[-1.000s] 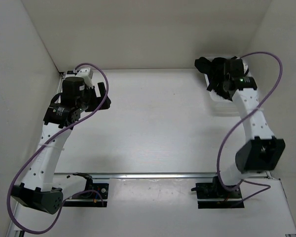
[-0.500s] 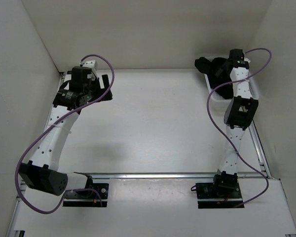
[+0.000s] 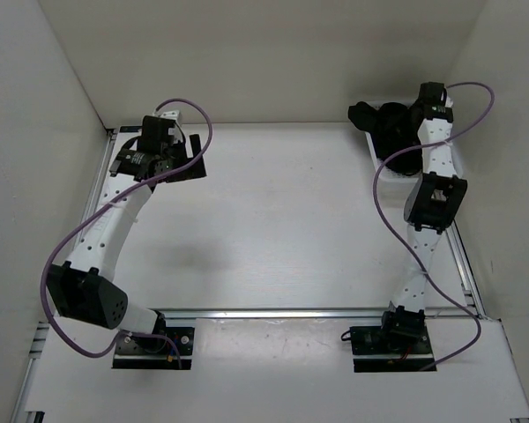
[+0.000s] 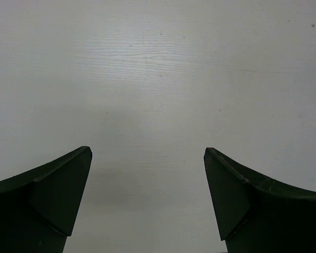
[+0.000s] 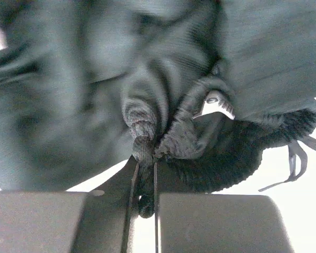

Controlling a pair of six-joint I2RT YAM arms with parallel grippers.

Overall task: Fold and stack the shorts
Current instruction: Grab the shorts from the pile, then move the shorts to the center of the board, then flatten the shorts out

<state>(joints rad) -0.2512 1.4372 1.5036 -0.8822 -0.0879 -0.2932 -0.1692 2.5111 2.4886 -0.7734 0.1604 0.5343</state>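
**Top view with both wrist views.** The shorts (image 3: 381,126) lie bunched at the far right corner of the surface (image 3: 291,229), partly over a shallow white tray (image 3: 388,174). No long axis can be read from the heap.

The right gripper (image 5: 145,197) is closed to a narrow slit. Its fingers (image 5: 216,221) pinch a ridge of black cloth that rises directly ahead of them. The thin drawstring (image 5: 295,158) trails to the right of the grasp.

The fabric is soft and matt, finely ribbed where the waistband gathers. It will likely drape and sag rather than hold a shape.

The left gripper (image 4: 147,153) hangs spread wide over bare white surface at the far left, well apart from the garment. The right arm is therefore the nearer. Grasping the cloth at the tray appears to be the step in hand.
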